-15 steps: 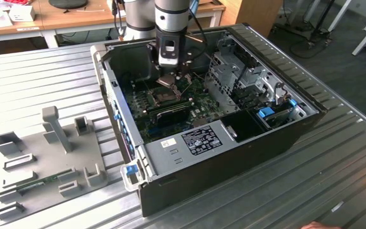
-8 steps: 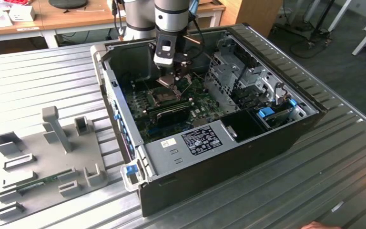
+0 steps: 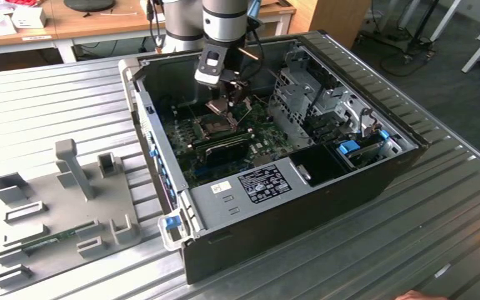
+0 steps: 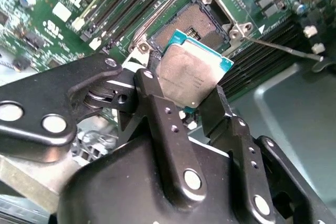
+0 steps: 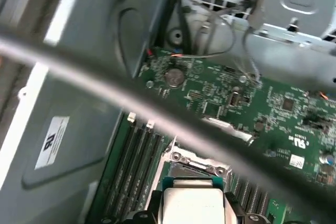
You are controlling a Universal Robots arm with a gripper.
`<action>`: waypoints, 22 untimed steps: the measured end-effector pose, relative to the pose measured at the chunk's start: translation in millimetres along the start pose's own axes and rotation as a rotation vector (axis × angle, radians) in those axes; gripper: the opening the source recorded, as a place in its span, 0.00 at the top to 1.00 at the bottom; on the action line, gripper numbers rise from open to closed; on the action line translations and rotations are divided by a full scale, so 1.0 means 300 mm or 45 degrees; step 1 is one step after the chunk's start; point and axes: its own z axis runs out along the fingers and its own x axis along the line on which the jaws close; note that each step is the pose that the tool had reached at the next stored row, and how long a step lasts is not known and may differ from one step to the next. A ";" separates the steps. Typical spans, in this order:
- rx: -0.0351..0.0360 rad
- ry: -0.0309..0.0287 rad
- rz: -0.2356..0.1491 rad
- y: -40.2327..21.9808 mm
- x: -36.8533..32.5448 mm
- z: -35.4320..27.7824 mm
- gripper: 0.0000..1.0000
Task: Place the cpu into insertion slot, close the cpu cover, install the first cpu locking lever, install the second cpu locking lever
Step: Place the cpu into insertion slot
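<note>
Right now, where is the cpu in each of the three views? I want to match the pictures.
Exterior view: the cpu is in the hand, just over the slot.
Second wrist view: the cpu is tilted between the black fingers, with the slot beyond it.
First wrist view: the cpu's pale face lies next to the slot.
Shared landmark: the silver-rimmed slot.

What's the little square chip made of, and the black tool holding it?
The chip looks like metal on top: a dull silvery-beige face with a soft sheen, over a thin teal edge that may be circuit-board material. The tool looks like black-coated metal, matt, with shiny silver pins; hard plastic is possible.
</note>
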 end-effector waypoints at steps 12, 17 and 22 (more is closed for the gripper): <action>-0.0028 -0.0164 0.181 0.000 0.000 0.001 0.46; -0.0038 -0.0207 0.232 0.000 0.000 0.002 0.46; -0.0055 -0.0311 0.346 0.000 0.000 0.004 0.46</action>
